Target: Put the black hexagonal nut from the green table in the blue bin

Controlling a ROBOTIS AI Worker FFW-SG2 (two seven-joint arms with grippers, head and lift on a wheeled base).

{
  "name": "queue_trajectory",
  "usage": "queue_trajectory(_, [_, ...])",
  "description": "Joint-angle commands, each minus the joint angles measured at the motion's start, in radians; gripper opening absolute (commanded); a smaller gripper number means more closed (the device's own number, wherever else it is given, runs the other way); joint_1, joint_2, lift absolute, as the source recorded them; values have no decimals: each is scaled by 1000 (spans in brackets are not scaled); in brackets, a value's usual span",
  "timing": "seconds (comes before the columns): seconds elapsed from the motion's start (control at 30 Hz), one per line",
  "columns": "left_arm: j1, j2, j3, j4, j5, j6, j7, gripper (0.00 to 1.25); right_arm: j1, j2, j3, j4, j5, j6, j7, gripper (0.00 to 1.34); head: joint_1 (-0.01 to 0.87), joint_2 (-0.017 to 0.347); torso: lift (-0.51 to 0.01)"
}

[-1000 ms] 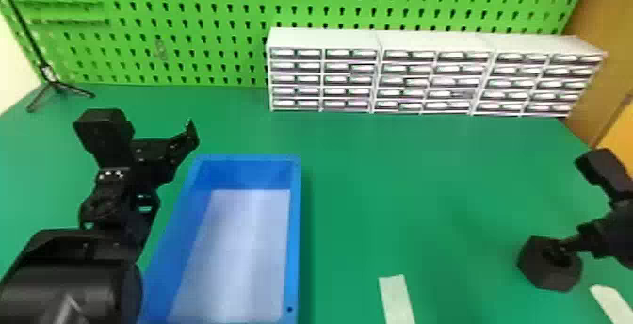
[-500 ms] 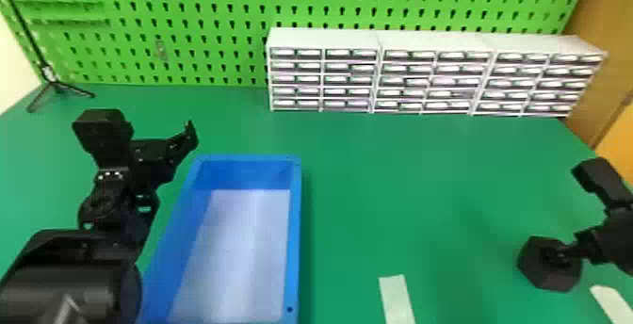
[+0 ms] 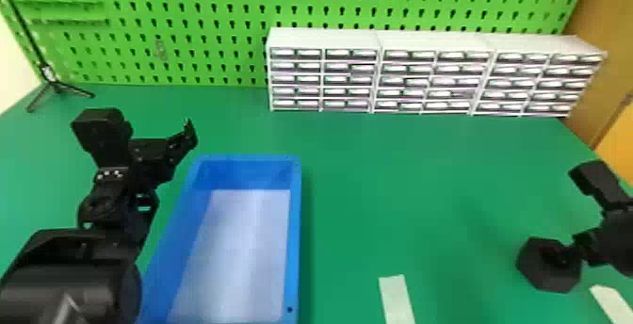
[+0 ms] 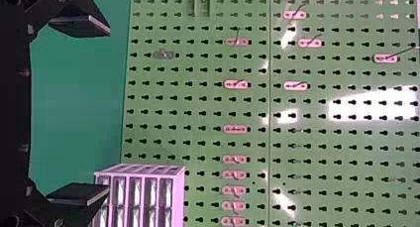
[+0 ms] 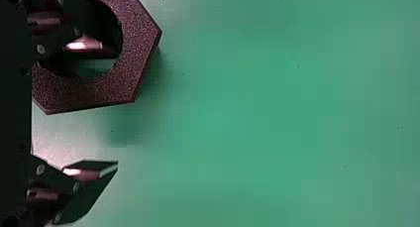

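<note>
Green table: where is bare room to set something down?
Bare table lies between blue bin and black nut, from the left white strip back to the drawer cabinets. Crowded: the nut, with one finger of the right gripper at its hole.

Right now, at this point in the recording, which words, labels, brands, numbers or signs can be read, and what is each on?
None can be read.
White drawer cabinets: pale patches on the drawer fronts, too small to make out.
Black left arm: small white marks, too small to read.
Black hexagonal nut: no writing seen.
</note>
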Motion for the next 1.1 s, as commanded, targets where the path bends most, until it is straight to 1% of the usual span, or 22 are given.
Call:
queue_trajectory(0.0, [2, 0, 0, -1, -1, 0, 0, 1085, 4, 0, 2, -15, -2, 12, 0, 607, 686, 28, -96])
queue_trajectory(0.03, [2, 0, 0, -1, 1, 0, 0, 1085, 6, 0, 4, -20, -2, 15, 0, 529, 686, 28, -96])
queue_trajectory(0.07, [2, -1, 0, 0, -1, 0, 0, 1085, 7, 0, 4, -23, -2, 16, 0, 497, 686, 28, -96])
queue_trajectory(0.2, [2, 0, 0, -1, -1, 0, 0, 1085, 15, -1, 5, -42, -3, 35, 2, 485, 686, 28, -96])
queue_trajectory(0.3, [2, 0, 0, -1, -1, 0, 0, 1085, 18, -3, 5, -45, -5, 41, 2, 416, 686, 28, -96])
queue_trajectory(0.6, [2, 0, 0, -1, -2, 0, 0, 1085, 18, -4, 19, -49, -3, 46, 11, 397, 686, 28, -96])
queue_trajectory(0.73, [0, 0, -1, -1, -2, 0, 0, 1085, 18, -7, 31, -49, 32, 47, 37, 361, 686, 28, -96])
queue_trajectory(1.07, [0, 0, -1, 0, -4, 0, 0, 1085, 15, -11, 48, -51, 63, 49, 57, 321, 686, 28, -96])
